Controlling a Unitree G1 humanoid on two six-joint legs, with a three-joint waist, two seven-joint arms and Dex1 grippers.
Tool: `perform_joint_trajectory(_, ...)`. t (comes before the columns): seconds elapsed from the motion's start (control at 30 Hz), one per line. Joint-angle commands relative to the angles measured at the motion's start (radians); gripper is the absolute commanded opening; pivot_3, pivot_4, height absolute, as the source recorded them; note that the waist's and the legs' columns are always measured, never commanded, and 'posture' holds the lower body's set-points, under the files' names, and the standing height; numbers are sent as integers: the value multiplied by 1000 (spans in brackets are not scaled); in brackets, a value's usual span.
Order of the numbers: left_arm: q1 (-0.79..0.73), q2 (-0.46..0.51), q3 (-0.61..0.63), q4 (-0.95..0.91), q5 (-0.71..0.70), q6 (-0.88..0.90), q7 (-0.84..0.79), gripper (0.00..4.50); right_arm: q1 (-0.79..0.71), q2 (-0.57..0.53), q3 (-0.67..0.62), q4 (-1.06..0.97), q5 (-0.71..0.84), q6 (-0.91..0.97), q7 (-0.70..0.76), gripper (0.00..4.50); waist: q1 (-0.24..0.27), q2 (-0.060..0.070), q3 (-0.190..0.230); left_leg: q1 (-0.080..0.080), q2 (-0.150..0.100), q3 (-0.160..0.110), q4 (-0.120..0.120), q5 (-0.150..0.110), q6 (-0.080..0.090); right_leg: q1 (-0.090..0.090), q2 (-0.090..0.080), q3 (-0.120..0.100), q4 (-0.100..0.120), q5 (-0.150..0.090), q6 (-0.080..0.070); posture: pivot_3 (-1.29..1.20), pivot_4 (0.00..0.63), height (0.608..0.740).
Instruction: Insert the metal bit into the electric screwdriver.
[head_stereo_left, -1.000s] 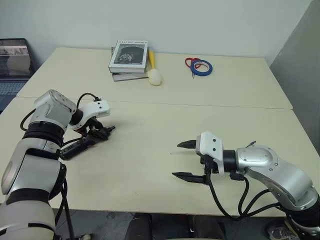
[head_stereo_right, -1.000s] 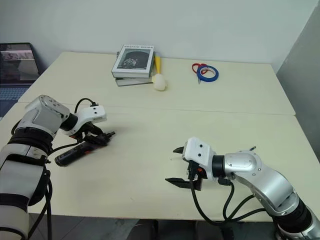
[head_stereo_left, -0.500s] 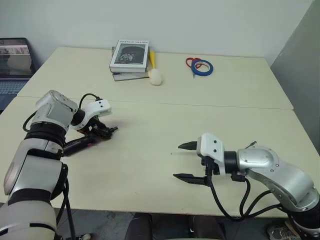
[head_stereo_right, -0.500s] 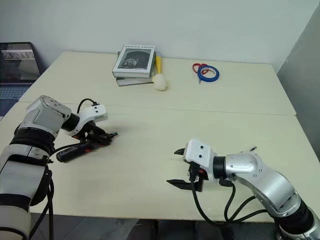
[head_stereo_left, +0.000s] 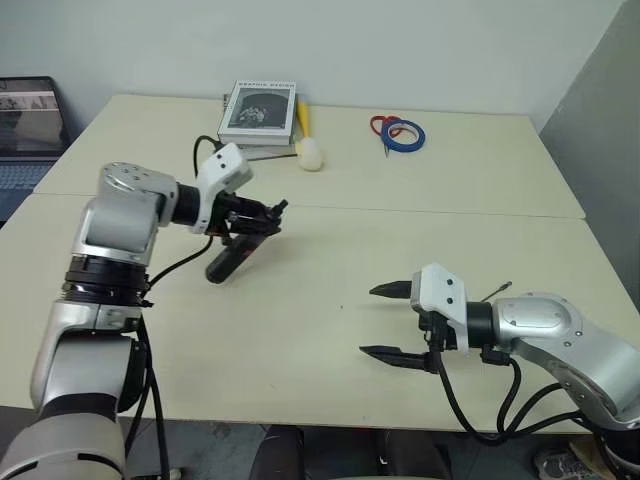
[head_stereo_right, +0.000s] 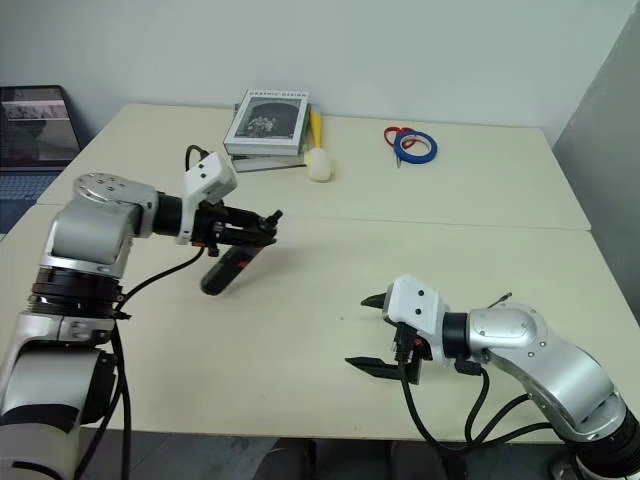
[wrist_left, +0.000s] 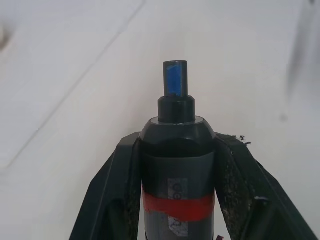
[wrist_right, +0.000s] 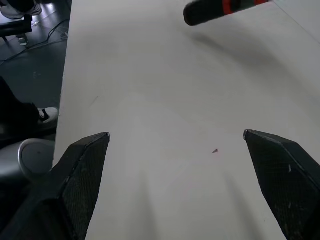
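Left wrist view — black pen-shaped electric screwdriver with red band (wrist_left: 177, 165), clamped between left gripper (head_stereo_left: 262, 214) fingers, held above the pale table (head_stereo_left: 300, 310). Right gripper (head_stereo_left: 385, 322) — jaws wide apart, empty. Metal bit: cannot be made out; insertion outstanding.

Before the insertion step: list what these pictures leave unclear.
- Metal bit: a thin sliver behind the right arm, too small to confirm, head views.
- Electric screwdriver: its grip zone is hidden by the left tool.
- Book title: too small.
- Laptop: cut by the edge.
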Motion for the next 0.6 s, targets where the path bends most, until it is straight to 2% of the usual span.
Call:
perform_joint_trajectory(0.03, 35, -83, 108, -117, -86, 3, 149, 1663, 1, -24, -72, -27, 12, -23, 7, 4500, 1, 0, 0, 0, 0, 0, 0, 0, 0, 0, 0, 0, 0, 0, 0, 0, 150, 740)
perform_joint_trajectory(0.13, 77, -225, 176, -101, -108, -96, 345, 1663, 3, -12, -120, -18, -50, -97, -35, 4500, 5, 0, 0, 0, 0, 0, 1, 0, 0, 1, 0, 0, 0, 0, 0, 0, 150, 740)
perform_joint_trajectory(0.2, 99, -300, 184, -106, -115, -186, 413, 1663, 32, -12, -161, -12, -63, -156, -28, 4500, 6, 0, 0, 0, 0, 0, 1, 0, 0, 1, -1, 0, -1, 1, 1, 0, 150, 740)
perform_joint_trajectory(0.3, 115, -386, 177, -124, -122, -237, 501, 1663, 71, -14, -236, -8, -34, -196, -4, 4500, 7, 0, 0, 0, -1, 0, 1, 0, 0, 2, -1, 0, -2, 4, -3, 0, 150, 740)
perform_joint_trajectory(0.37, 127, -438, 173, -116, -118, -302, 555, 1662, 58, 10, -298, -13, 50, -189, -5, 4500, 7, 0, 0, 0, -1, 0, 1, 0, 0, 2, -1, 0, -2, 4, -3, 0, 150, 740)
perform_joint_trajectory(0.5, 183, -505, 125, -106, -93, -432, 606, 1662, 43, 12, -397, -27, 212, -135, -4, 4500, 7, 0, 0, 1, -1, 0, 1, 0, 0, 3, -1, 0, -2, 4, -3, 0, 150, 740)
perform_joint_trajectory(0.6, 228, -513, 110, -110, -95, -466, 619, 1662, 45, -2, -415, -36, 252, -113, -21, 4500, 2, 0, 0, 2, -1, 0, 1, 0, 0, 3, -1, 1, -2, 5, -3, 0, 150, 740)
